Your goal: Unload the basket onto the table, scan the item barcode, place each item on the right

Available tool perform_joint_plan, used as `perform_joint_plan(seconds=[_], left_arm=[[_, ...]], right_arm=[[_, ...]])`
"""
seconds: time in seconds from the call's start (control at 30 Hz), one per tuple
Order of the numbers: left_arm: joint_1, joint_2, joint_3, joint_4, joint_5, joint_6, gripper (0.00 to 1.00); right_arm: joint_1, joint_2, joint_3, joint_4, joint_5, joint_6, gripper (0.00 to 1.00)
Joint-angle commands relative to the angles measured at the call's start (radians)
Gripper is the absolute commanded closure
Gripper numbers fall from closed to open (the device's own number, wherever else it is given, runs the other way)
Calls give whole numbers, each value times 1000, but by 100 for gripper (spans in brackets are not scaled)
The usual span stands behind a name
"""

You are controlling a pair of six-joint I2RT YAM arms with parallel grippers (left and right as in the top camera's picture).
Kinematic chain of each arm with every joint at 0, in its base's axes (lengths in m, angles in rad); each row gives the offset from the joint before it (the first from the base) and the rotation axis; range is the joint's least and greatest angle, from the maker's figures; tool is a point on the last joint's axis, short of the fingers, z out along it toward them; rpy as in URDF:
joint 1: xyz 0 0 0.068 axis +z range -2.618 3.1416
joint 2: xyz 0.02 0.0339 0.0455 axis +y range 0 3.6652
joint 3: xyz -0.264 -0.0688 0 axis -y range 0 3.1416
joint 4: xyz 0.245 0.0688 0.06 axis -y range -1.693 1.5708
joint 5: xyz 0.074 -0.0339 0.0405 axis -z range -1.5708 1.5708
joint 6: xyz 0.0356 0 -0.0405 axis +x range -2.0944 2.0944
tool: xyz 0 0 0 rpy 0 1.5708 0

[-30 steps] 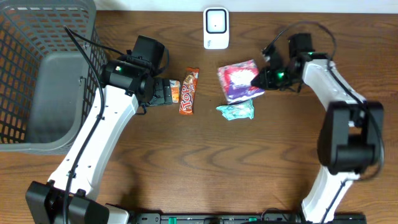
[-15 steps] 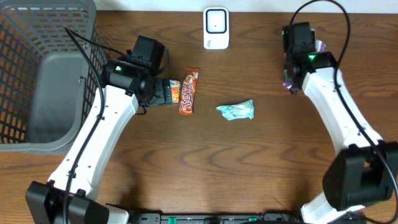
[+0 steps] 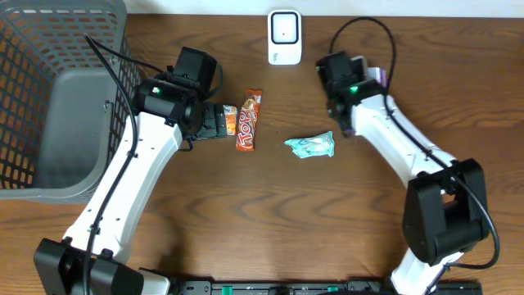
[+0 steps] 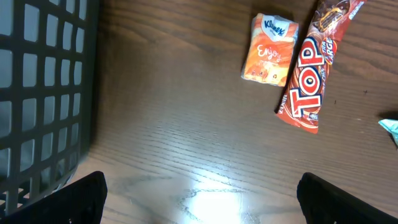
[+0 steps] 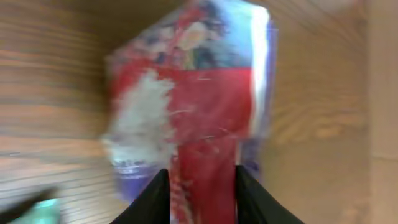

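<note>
The red-and-purple packet (image 5: 199, 112) is between the right gripper's (image 5: 202, 173) fingers, but everything is badly blurred. Whether it is clamped or let loose cannot be told. From overhead, gripper and packet are found at 4 o'clock of the white scanner (image 3: 284, 37), near it but apart. The left gripper (image 4: 211, 199) is spread wide with nothing in it, well above the table (image 3: 270, 221). The tissue pack (image 4: 270, 50) and chocolate bar (image 4: 311, 81) are seen side by side at its 3 o'clock.
</note>
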Motion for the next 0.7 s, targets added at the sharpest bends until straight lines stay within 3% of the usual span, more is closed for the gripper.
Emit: perform_joint_plan(seconds=[0.0, 0.23, 0.33, 0.43, 0.5, 0.67], left_arm=[[3, 5, 0, -3, -9, 6, 2], [3, 5, 0, -3, -9, 6, 2], [3, 5, 0, -3, -9, 6, 2], [3, 5, 0, -3, -9, 6, 2], [3, 5, 0, -3, -9, 6, 2], [3, 5, 0, -3, -9, 6, 2]], right_arm=[[51, -6, 1, 31, -127, 73, 66], [97, -6, 2, 125, -471, 72, 55], [100, -14, 11, 160, -588, 72, 45], [89, -38, 48, 151, -635, 74, 39], [57, -76, 97, 119, -646, 102, 25], [-42, -114, 115, 62, -653, 101, 22]])
